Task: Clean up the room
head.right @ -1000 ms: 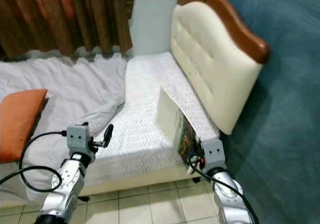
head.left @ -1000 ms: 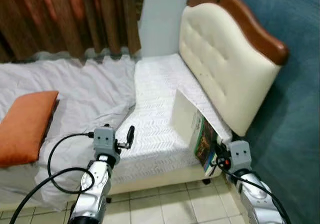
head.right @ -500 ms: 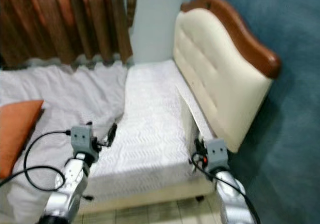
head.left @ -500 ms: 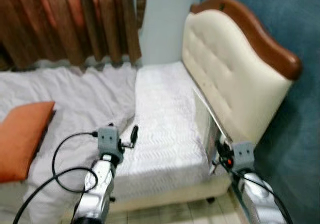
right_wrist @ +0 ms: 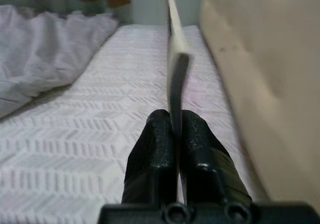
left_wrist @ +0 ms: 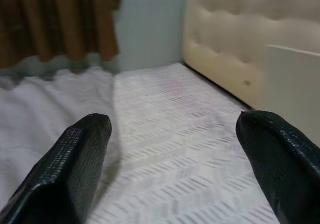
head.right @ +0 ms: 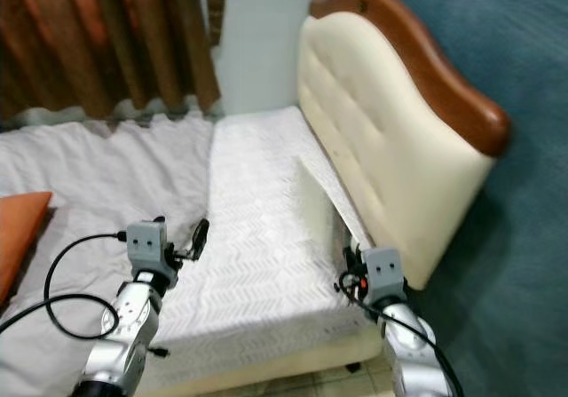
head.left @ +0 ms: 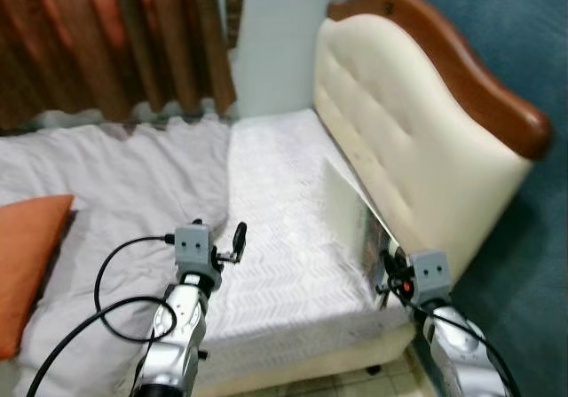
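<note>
A thin white book (head.left: 348,212) stands on edge over the white mattress (head.left: 275,193), close beside the cream headboard (head.left: 399,122). My right gripper (head.left: 383,271) is shut on its near lower edge; in the right wrist view both black fingers (right_wrist: 152,144) press the book (right_wrist: 176,68) from either side. My left gripper (left_wrist: 175,134) is open and holds nothing. It hovers over the mattress's near part, beside the crumpled grey sheet (head.left: 115,175); one of its fingers (head.left: 238,234) shows in the left eye view.
An orange pillow (head.left: 27,264) lies on the grey sheet at the far left. Brown curtains (head.left: 106,33) hang behind the bed, and a blue wall (head.left: 497,42) rises on the right. Tiled floor (head.left: 355,384) shows under the bed's front edge.
The camera has come closer to the bed and shifted. The book in my right gripper has turned from showing its cover to nearly edge-on. The left gripper stays open.
</note>
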{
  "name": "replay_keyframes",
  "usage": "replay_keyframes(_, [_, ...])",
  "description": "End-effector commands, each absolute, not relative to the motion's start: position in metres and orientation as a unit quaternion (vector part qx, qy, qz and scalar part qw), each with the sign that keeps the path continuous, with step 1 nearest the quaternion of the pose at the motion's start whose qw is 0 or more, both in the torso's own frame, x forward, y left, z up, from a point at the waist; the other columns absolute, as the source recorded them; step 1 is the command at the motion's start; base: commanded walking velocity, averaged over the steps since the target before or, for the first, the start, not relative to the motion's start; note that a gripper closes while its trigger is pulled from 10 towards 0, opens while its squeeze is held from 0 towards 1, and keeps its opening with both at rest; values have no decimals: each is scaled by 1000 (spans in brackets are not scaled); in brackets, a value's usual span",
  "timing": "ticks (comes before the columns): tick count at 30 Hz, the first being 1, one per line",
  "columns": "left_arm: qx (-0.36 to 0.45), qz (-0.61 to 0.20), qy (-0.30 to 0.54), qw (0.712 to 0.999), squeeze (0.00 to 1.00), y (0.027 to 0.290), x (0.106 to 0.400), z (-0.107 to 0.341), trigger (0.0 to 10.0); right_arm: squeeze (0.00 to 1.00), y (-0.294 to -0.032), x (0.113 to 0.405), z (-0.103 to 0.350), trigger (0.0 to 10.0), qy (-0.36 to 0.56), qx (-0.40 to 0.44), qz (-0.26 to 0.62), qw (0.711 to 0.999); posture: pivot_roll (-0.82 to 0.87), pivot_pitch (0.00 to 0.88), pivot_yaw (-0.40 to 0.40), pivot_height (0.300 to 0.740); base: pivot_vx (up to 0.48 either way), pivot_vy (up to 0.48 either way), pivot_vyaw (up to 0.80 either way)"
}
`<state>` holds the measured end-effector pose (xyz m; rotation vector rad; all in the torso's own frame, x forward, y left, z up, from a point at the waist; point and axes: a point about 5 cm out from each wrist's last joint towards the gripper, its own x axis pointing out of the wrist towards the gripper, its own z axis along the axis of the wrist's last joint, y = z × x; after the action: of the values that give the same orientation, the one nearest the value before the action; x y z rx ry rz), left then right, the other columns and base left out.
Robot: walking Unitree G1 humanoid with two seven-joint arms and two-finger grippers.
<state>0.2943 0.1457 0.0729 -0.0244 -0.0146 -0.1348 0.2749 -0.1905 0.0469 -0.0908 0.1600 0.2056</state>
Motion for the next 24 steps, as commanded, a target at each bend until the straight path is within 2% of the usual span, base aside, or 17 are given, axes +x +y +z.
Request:
replay_keyframes(1, [-7, -52, -10, 999, 0, 155, 294, 75, 10000, 0, -177, 288, 64, 0, 42, -41, 124, 991, -46, 0, -16, 740, 446, 0, 744])
replay_keyframes(3, [-7, -52, -10, 999, 0, 155, 294, 75, 10000, 0, -177, 288, 64, 0, 41, -40, 124, 991, -46, 0, -16, 740, 444, 0, 737])
replay_keyframes(10, [-3, -63, -6, 998, 0, 154, 293, 75, 10000, 0, -170, 299, 66, 0, 47, -9, 126, 991, -28, 13, -6, 740, 445, 0, 0])
replay_keyframes(11, [7, -68, -1, 998, 0, 156, 295, 76, 10000, 0, -162, 311, 67, 0, 57, 62, 119, 989, -18, 22, 8, 740, 0, 0, 0])
replay_keyframes(12, [7, -68, -1, 998, 0, 156, 295, 76, 10000, 0, -162, 311, 67, 0, 57, 62, 119, 989, -18, 22, 8, 740, 0, 0, 0])
replay_keyframes(14, [24, -75, -6, 997, 0, 162, 297, 83, 10000, 0, -147, 328, 71, 0, 75, 173, 113, 976, 11, 49, 45, 740, 0, 0, 0])
replay_keyframes(15, [24, -75, -6, 997, 0, 162, 297, 83, 10000, 0, -147, 328, 71, 0, 75, 173, 113, 976, 11, 49, 45, 740, 0, 0, 0])
replay_keyframes(16, [36, -87, -8, 996, 0, 166, 297, 87, 10000, 0, -140, 336, 72, 0, 87, 248, 109, 959, 34, 69, 59, 740, 0, 0, 0])
replay_keyframes(17, [42, -93, -9, 995, 0, 167, 297, 89, 10000, 0, -138, 338, 71, 0, 93, 282, 106, 949, 34, 69, 59, 740, 0, 0, 0])
replay_keyframes(18, [50, -99, -11, 994, 0, 170, 296, 92, 10000, 0, -135, 340, 70, 0, 99, 312, 101, 939, 70, 116, 87, 740, 0, 0, 0])
replay_keyframes(20, [56, -103, -14, 993, 0, 173, 293, 96, 10000, 0, -132, 340, 69, 0, 102, 329, 99, 934, 84, 135, 97, 740, 0, 0, 0])
replay_keyframes(23, [80, -173, -9, 982, 0, 181, 276, 113, 10000, 0, -131, 338, 54, 0, 118, 412, 46, 902, 200, 288, 171, 740, 0, 0, 0])
replay_keyframes(24, [80, -173, -9, 982, 0, 181, 276, 113, 10000, 0, -131, 338, 54, 0, 118, 412, 46, 902, 200, 288, 171, 740, 0, 0, 0])
